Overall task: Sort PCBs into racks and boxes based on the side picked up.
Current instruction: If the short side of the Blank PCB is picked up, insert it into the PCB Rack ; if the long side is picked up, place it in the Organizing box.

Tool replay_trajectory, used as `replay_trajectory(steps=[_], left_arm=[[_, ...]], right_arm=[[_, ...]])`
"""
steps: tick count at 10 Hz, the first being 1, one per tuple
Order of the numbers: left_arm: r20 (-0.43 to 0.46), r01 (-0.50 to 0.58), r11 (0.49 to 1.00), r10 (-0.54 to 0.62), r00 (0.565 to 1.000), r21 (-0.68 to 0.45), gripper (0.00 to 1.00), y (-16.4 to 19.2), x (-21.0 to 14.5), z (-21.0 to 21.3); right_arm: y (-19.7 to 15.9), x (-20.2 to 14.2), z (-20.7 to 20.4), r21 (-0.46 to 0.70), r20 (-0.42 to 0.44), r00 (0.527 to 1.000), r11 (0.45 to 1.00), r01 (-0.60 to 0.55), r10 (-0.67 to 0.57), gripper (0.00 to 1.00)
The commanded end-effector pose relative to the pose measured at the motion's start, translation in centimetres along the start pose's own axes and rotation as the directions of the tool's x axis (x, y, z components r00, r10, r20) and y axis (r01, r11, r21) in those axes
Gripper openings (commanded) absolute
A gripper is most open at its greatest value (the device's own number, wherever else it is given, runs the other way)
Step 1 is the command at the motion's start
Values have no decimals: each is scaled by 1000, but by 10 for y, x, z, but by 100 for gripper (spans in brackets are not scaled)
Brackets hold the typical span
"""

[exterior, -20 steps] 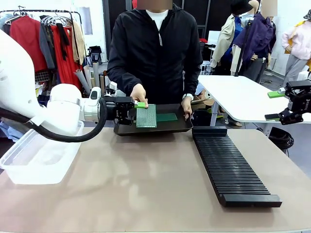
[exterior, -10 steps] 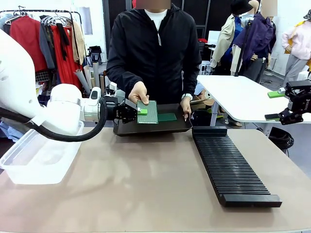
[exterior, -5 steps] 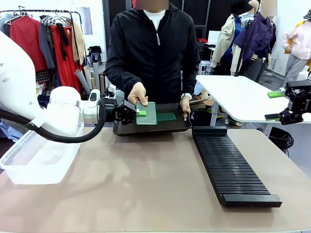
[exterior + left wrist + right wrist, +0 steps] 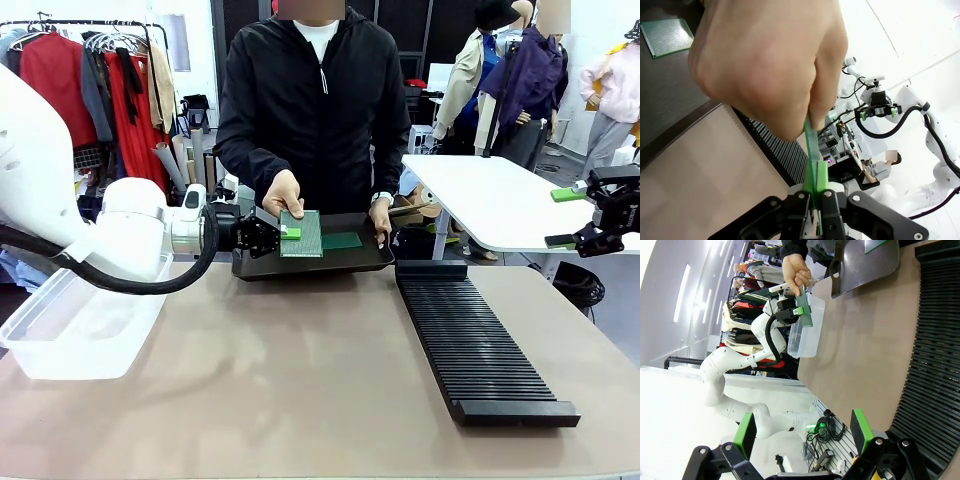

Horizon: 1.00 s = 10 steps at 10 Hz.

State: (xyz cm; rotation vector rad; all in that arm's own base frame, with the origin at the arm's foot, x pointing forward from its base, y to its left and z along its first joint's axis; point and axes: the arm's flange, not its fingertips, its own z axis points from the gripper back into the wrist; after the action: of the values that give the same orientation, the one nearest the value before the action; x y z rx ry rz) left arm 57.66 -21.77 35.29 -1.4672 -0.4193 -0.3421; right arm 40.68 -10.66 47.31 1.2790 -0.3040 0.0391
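Clamping one edge of a green board [image 4: 305,236] above the black tray [image 4: 372,260], the left fingers [image 4: 291,232] shared it with a person's hand [image 4: 284,192]. The right fingers [image 4: 566,195] stood apart, empty.

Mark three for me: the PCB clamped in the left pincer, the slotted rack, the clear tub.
held PCB [image 4: 308,238]: front view, on its dotted green face.
rack [image 4: 478,345]: front view, middle of the slotted top.
clear tub [image 4: 75,358]: front view, on the near wall.
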Motion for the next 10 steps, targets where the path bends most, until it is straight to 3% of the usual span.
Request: replay_trajectory(steps=[1,10], left_arm=[[1,15,1000,-15,1000,1,0,-4,0,-1],[1,15,1000,-15,1000,1,0,-4,0,-1]], right_arm=[[3,1,-1,-7,7,1000,1000,-4,4,100],[3,1,-1,-7,7,1000,1000,-4,4,100]])
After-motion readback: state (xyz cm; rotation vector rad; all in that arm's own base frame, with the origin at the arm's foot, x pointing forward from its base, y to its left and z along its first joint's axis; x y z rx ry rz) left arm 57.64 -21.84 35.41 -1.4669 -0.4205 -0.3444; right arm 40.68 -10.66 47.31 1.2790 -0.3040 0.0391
